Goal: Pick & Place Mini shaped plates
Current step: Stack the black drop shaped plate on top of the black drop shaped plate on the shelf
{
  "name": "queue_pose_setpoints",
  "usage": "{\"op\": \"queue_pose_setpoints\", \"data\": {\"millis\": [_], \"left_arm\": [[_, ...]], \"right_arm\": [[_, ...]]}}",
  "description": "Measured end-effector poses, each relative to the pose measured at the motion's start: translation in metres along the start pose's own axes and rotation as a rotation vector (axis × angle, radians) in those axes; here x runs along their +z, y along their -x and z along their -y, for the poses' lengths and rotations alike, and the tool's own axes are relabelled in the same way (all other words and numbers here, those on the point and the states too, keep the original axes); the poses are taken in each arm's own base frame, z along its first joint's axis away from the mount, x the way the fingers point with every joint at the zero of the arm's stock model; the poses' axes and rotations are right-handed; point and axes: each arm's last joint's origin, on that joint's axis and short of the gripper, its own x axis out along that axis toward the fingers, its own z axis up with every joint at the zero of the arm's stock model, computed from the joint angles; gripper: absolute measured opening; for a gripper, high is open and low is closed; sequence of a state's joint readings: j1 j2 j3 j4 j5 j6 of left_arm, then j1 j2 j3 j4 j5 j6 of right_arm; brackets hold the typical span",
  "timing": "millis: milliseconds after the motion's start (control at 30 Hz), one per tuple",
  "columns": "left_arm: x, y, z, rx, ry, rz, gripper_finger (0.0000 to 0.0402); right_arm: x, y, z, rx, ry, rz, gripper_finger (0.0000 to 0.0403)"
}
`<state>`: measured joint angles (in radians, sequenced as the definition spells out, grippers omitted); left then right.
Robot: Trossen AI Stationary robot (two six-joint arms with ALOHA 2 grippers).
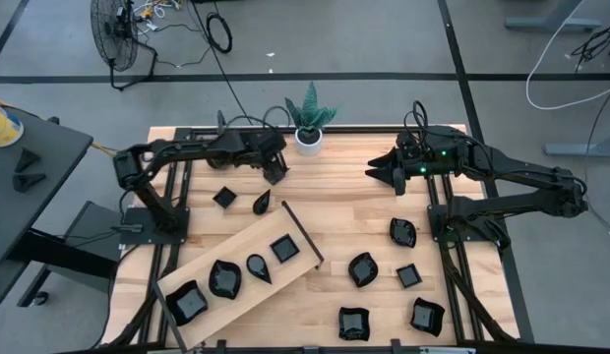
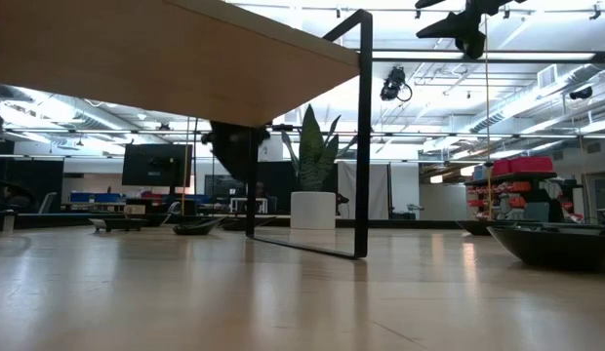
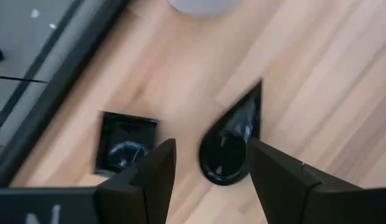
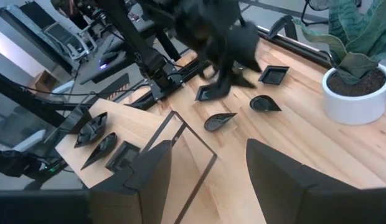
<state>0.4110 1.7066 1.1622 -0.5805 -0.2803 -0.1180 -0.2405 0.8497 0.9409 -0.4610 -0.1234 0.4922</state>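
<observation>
The pale wooden table (image 1: 344, 211) sits in a workshop with cables across the floor. Our left gripper (image 3: 208, 171) hovers with jaws part open and empty above a teardrop plate (image 3: 230, 146), which lies between the fingers in the left wrist view, with a square plate (image 3: 124, 140) just beside it. We judge the risk is a finger landing on the glossy rim and skidding the dish, or nudging its neighbour. Our right gripper (image 1: 384, 172) waits open, well apart
</observation>
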Motion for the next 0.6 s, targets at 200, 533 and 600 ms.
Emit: {"op": "queue_pose_setpoints", "data": {"millis": [200,533,600], "left_arm": [[-0.008,-0.037,0.015,-0.022,-0.055,-0.094,0.0201],[-0.010,-0.066,0.009,-0.084,-0.016,-0.147,0.0201],[-0.010,-0.067,0.008,-0.083,-0.002,-0.141,0.0200]], "right_arm": [[0.000,0.000,0.000,-0.002,0.007,-0.003,0.0210],[-0.001,0.000,0.000,0.020,0.003,-0.017,0.0210],[-0.001,0.000,-0.001,0.026,-0.001,-0.021,0.0210]]}}
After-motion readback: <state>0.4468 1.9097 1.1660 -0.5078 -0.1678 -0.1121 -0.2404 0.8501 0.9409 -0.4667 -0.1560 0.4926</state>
